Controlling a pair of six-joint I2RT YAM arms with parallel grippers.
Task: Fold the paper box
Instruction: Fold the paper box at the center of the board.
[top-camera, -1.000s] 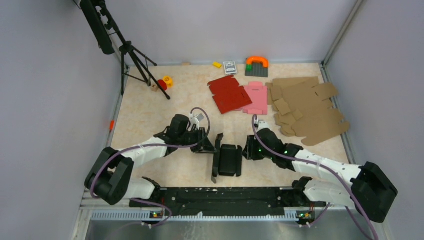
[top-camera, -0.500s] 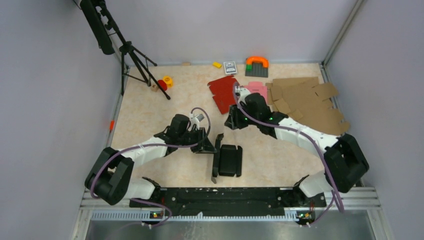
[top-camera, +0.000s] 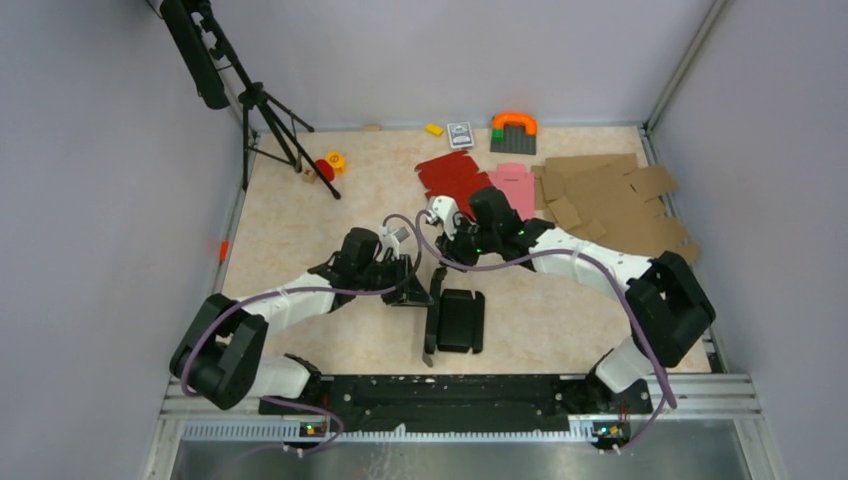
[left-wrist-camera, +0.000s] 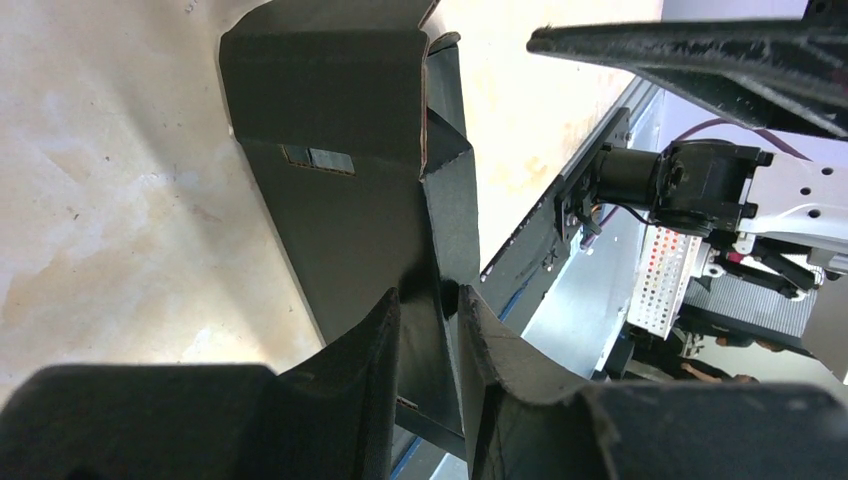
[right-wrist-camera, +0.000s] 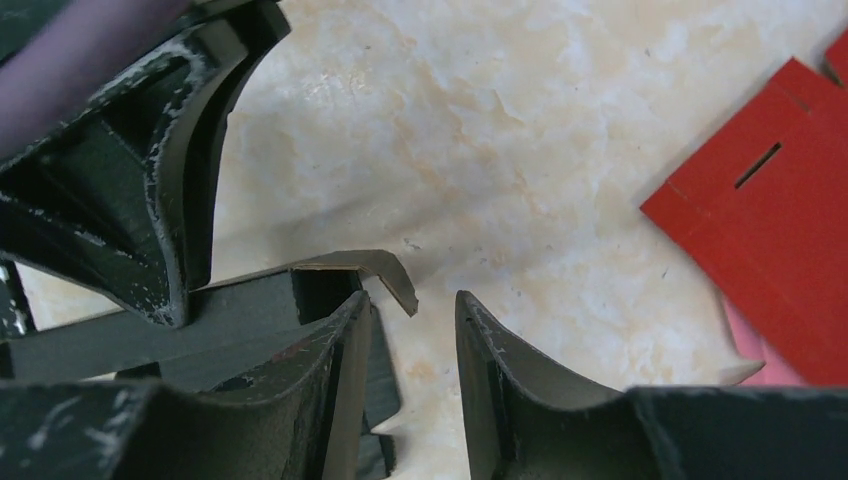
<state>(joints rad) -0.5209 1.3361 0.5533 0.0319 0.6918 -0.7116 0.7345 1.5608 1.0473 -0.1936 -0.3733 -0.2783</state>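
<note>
- Far left, a black tripod (top-camera: 262, 110) stands on the back corner of the desk (top-camera: 300, 230); small red and yellow toys (top-camera: 330, 163) lie just beside its legs.
- The left tool (left-wrist-camera: 430, 305) reaches in low from the left; its fingers are pinched onto a thin black wall of the paper box, which runs up between them in the wrist view.
- The paper box (top-camera: 460, 320) sits on the desk near the front edge, roughly central and between the two arms; its left flap (top-camera: 432, 320) stands upright while the body lies flat.
- The right tool (right-wrist-camera: 412, 315) hovers just behind the box, tilted down; its fingers stand apart with bare desk showing in the gap, gripping nothing; a curled black flap tip lies beside one finger.
- Further back and right lie a red blank (top-camera: 450, 185), a pink blank (top-camera: 517, 190) touching it, then brown cardboard sheets (top-camera: 610, 210) piled by the right wall.
</note>
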